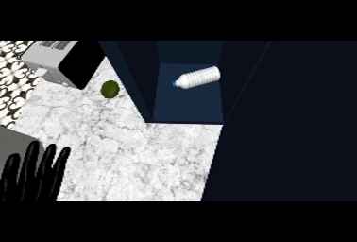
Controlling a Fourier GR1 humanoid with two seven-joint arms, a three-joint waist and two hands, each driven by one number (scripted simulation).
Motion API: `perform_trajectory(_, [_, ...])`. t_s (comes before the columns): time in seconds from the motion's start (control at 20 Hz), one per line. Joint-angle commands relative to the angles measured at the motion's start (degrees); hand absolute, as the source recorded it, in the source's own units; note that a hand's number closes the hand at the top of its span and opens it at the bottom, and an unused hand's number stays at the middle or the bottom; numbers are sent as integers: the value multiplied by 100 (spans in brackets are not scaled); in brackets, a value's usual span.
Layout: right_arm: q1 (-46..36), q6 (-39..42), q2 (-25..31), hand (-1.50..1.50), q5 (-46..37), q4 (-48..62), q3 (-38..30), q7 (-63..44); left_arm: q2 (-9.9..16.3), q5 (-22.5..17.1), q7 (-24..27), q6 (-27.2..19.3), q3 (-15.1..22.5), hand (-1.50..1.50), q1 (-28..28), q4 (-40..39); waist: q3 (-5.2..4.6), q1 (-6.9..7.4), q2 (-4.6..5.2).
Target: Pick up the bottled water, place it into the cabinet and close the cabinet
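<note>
Since the bottled water (197,77) already lies on its side inside the open cabinet (187,101), on the dark blue floor of the compartment, the placing step reads as done and what remains, by my judgement, is closing the cabinet. Bottle long axis runs diagonally in the head view: cap end pointing down-left, base up-right near the compartment's right wall. It touches no hand. Only one hand shows: the left hand (31,175), at the lower-left edge of the view, fingers straight and spread upward, holding nothing; it looks to be resting there. Right hand is out of view, so its state is unknown. Key relation for the coming move: the cabinet opening sits up and to the right of the left hand, well apart from it, with bare marble counter (140,151) between. A large dark panel (286,123) fills the right side of the view, likely the cabinet's open door, though I cannot tell its hinge side for certain. If so, the door lies on the robot's right, so the unseen right hand would probably be the nearer one. Also noted: a green round fruit (110,89) beside the cabinet's left wall, and a toaster-like appliance (61,61) at upper left, both clear of the door's likely swing.
</note>
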State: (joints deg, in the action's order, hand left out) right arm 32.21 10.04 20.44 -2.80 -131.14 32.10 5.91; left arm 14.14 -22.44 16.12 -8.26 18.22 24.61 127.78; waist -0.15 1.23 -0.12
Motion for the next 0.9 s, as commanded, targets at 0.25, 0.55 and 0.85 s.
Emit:
perform_trajectory(0.25, [-399,27,-571,150,-715,-191,1445,-648,433,-897,293,730,-833,-150,1095,568,-6,97,-16])
perform_trajectory(0.55, [-917,72,-977,150,-427,30,1284,-1231,594,-1110,349,1092,-1064,-150,1451,702,-6,280,22])
perform_trajectory(0.85, [-1460,-103,-1632,150,-34,226,1110,-1791,803,-1734,513,1604,-1826,-150,1555,457,-13,252,28])
